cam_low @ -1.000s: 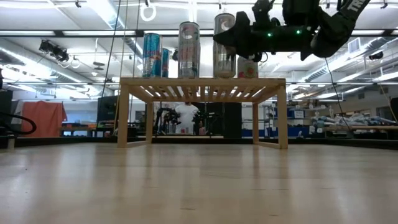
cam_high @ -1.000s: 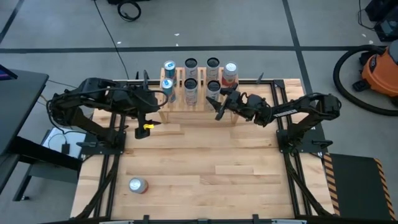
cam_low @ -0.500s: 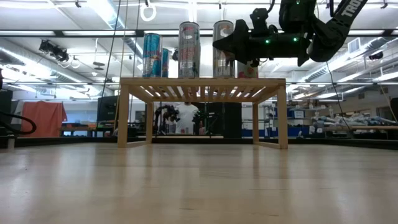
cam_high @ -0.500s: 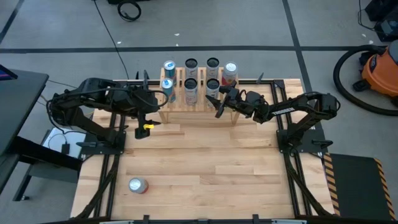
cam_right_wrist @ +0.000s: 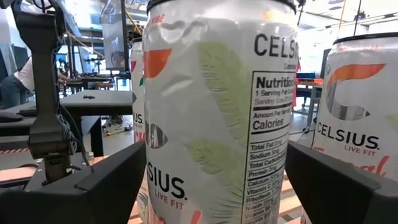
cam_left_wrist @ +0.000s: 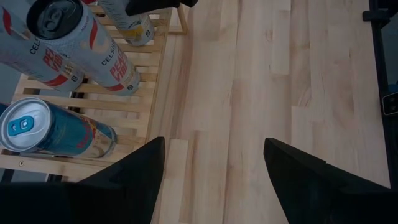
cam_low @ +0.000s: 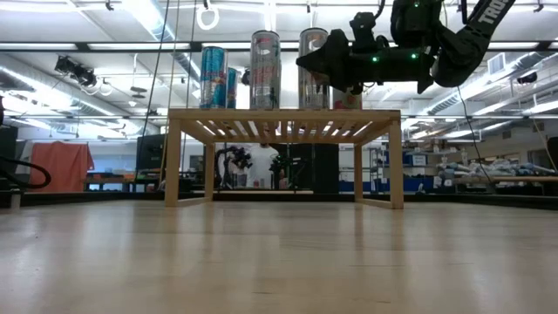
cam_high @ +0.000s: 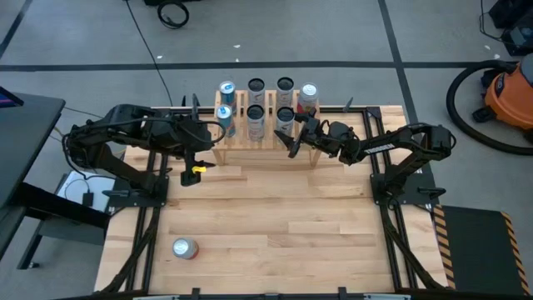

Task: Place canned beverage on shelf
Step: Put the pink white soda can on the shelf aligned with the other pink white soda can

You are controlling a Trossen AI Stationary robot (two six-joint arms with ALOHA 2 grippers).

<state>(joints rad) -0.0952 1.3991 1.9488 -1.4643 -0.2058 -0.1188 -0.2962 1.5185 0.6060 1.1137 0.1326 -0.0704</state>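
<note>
The shelf, a light slatted wood rack, stands at the table's far edge and carries several upright cans. My right gripper reaches level to its front tier from the table's right, open. A white Celsius can stands upright between its fingers on the slats. My left gripper hangs open over bare tabletop just left of the shelf, next to a blue can. Another can stands upright near the table's front left. My right gripper has one finger on each side of the white can's wall, coming level from the table's right. I cannot tell whether the fingers touch it. The can stands upright on the shelf's front tier.
Two blue cans fill the shelf's left column; white cans and a silver-topped red one stand in the others. Bare planks stretch across the table's middle and near side. An orange vacuum stands on the floor, right.
My right gripper has come down a little and tipped level, and the white can between its fingers has sunk with it until it stands on the shelf's top slats.
</note>
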